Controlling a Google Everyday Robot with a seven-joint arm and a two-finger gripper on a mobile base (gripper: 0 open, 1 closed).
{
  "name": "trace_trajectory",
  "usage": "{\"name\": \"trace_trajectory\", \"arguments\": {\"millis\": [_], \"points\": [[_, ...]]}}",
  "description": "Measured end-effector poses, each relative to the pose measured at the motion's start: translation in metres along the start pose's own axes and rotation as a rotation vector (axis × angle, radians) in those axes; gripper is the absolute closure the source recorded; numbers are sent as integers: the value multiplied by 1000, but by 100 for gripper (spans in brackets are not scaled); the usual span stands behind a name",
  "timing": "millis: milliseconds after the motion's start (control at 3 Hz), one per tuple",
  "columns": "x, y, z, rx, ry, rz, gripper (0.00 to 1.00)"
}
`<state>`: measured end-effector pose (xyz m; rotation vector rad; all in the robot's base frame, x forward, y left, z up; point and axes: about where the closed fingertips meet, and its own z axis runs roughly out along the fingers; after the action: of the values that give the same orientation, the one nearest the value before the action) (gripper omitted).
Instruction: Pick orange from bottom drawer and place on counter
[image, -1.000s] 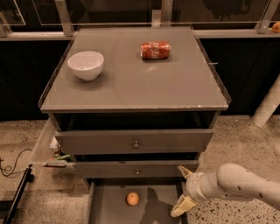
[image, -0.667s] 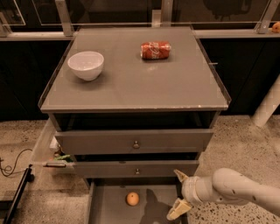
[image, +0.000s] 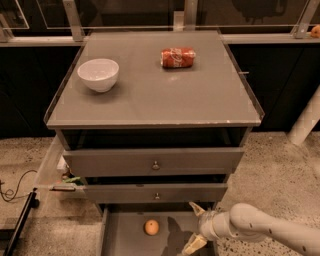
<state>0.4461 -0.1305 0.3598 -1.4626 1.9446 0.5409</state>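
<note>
Orange (image: 151, 227) at bottom centre of the frame, loose on the flat floor of the pulled-out bottom drawer (image: 125, 236), with the drawer's front cut off by the lower edge. Just right of it and not touching, gripper (image: 196, 227) over the drawer's right side, pale fingers spread apart, arm running out at the lower right corner. Higher up on the counter (image: 165, 100), white bowl (image: 98, 74) at left and dented red soda can (image: 178, 57) near the back.
</note>
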Motion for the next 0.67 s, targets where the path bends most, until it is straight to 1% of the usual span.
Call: {"name": "trace_trajectory", "arguments": {"millis": [333,667], "points": [[16,-5,26,2,-92,17,0],[30,-9,43,12,-196,31,0]]}}
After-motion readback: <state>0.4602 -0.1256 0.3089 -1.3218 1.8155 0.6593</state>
